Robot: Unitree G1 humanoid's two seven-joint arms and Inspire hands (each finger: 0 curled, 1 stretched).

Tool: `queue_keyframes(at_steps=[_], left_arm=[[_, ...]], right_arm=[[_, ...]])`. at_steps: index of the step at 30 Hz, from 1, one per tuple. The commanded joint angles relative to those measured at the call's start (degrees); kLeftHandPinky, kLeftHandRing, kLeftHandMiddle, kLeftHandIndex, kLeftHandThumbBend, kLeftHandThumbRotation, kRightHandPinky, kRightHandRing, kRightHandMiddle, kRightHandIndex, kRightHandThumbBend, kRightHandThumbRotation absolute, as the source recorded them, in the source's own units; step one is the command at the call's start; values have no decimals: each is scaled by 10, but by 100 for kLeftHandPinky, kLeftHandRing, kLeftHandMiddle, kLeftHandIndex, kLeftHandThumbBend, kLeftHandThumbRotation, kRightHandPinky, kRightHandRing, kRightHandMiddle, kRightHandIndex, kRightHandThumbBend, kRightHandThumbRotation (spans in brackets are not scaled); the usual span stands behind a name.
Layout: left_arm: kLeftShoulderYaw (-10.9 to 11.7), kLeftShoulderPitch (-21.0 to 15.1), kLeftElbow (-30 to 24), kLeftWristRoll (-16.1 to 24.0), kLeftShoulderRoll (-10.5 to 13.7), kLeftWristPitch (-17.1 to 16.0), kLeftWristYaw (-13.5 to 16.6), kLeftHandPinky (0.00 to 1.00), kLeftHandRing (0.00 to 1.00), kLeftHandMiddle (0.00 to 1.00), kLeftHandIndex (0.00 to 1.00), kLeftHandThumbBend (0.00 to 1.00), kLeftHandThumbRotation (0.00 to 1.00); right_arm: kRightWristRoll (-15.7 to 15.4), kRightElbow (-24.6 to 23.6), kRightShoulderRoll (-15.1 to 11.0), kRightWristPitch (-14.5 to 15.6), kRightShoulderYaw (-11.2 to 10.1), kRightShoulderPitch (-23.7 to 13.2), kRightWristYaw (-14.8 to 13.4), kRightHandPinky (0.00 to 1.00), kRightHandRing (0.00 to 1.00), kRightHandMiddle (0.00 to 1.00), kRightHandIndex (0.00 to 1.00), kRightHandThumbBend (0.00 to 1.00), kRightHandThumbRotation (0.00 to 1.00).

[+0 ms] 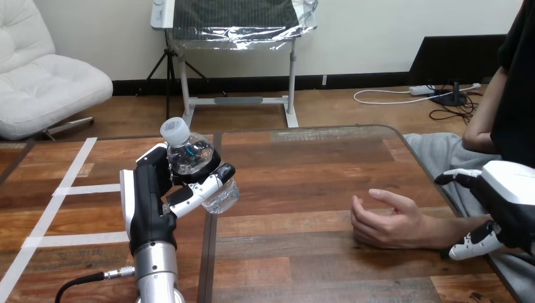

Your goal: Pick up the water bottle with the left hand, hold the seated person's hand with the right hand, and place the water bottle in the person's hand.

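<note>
bottle point(192, 158) in the left hand point(151, 196), that was what my feed showed: a clear plastic water bottle with a white cap point(175, 131), gripped round its middle. the thumb crossed the front of it and the fingers were wrapped round from behind, so that hand was closed firmly on the bottle. the bottle leaned a little, its cap tipped toward the view's left and its base toward the right. the left arm point(156, 271) rose from the bottom edge with the hand upright. as far as i could judge, the bottle was held up off the wooden surface point(303, 164) rather than standing on it.

over at the right, the person's hand point(385, 221) lay on the surface, palm turned partly up and fingers loosely curled, with nothing in it. it was well apart from the bottle, with bare wood between them.

my right hand point(508, 196) came in from the right edge and sat over the person's forearm point(451, 228), just behind the wrist. i saw it touching the near side of the forearm, but i could not tell whether it was closed round it or only resting there.

strips of white tape point(76, 189) ran across the surface at the left, beside and behind the left hand.
</note>
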Motion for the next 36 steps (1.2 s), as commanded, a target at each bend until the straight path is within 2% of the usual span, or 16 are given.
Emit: queue_keyframes(at_steps=[1, 15, 36], left_arm=[[-4, -27, -32, 4, 4, -29, -1, 41, 42, 45, 47, 68, 0], [-3, -25, -37, -1, -1, -27, -5, 40, 42, 45, 47, 69, 0], [1, -21, -42, -6, 1, -29, -10, 39, 42, 45, 47, 69, 0]], right_arm=[[-10, 9, -20, -2, 13, -56, -3, 82, 88, 88, 84, 81, 0], [-28, 59, -28, -5, 47, -95, 8, 80, 86, 86, 83, 80, 0], [-56, 176, -42, -44, 110, -166, -1, 76, 82, 83, 80, 80, 0]])
